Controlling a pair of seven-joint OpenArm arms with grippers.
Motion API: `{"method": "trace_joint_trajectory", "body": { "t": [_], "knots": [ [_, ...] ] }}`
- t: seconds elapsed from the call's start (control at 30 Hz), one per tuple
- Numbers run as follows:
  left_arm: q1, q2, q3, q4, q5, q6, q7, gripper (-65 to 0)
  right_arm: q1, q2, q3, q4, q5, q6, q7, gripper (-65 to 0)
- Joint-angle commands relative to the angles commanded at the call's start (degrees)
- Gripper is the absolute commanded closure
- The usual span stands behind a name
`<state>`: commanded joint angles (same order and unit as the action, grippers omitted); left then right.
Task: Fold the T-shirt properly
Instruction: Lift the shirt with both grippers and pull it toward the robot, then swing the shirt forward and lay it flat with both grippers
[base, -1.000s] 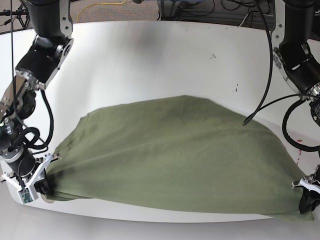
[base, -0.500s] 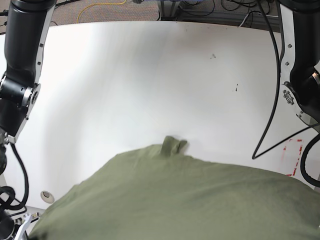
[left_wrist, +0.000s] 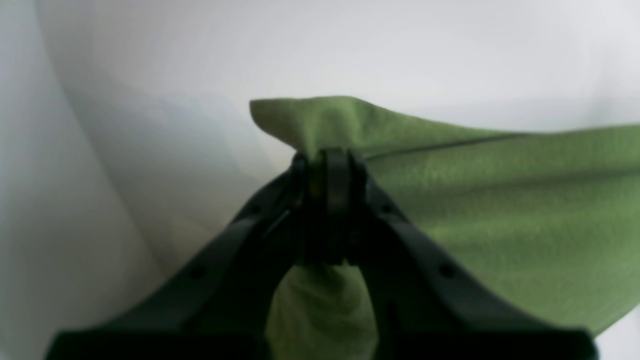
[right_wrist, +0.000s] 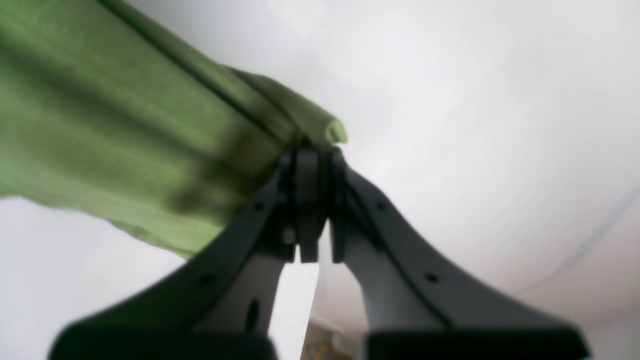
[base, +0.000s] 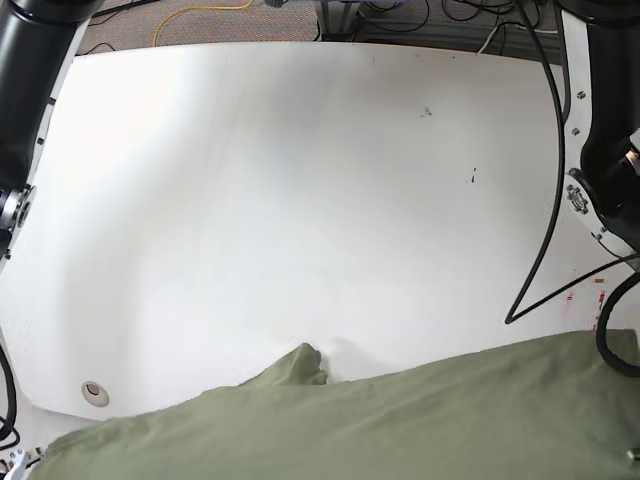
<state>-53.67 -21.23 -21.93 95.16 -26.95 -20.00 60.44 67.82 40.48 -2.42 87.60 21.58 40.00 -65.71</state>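
— Where's the shirt (base: 400, 420)?

— I see it low along the near edge of the table (base: 250, 200), one small fold poking up.

— Your grippers?

— My right gripper (right_wrist: 312, 150) is clamped on a hemmed corner; my left gripper (left_wrist: 330, 155) is pinched tight on another bunched corner.

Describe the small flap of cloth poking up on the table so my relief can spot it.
Start at the white table and follow its near edge to the olive T-shirt. A small pointed fold sticks up from the shirt's far edge, left of centre, the only bump there.
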Motion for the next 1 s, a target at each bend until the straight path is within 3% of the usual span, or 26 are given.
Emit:
{"method": "trace_joint_trajectory", "body": {
  "t": [0.1,0.33,0.6,1.0],
  "knots": [
    [4.75,1.41,-0.35,0.09,-1.76,0.0,0.0,0.0,-6.86,0.62,4.66,3.52,0.44,0.0,0.0,0.0],
    [16.88,1.49,-0.53,0.97,-5.54,0.0,-0.09,0.0,-29.63,-0.26,18.2,11.43,2.73,0.0,0.0,0.0],
    [32.26,1.23,-0.53,6.24,-8.97,0.0,-0.09,0.0,-51.87,-7.3,30.59,18.64,2.99,0.0,0.09,0.0],
    [53.71,1.23,-5.45,9.76,-12.75,0.0,-0.09,0.0,-69.71,-17.58,38.33,20.57,2.64,0.0,0.53,0.0]
  ]
}}
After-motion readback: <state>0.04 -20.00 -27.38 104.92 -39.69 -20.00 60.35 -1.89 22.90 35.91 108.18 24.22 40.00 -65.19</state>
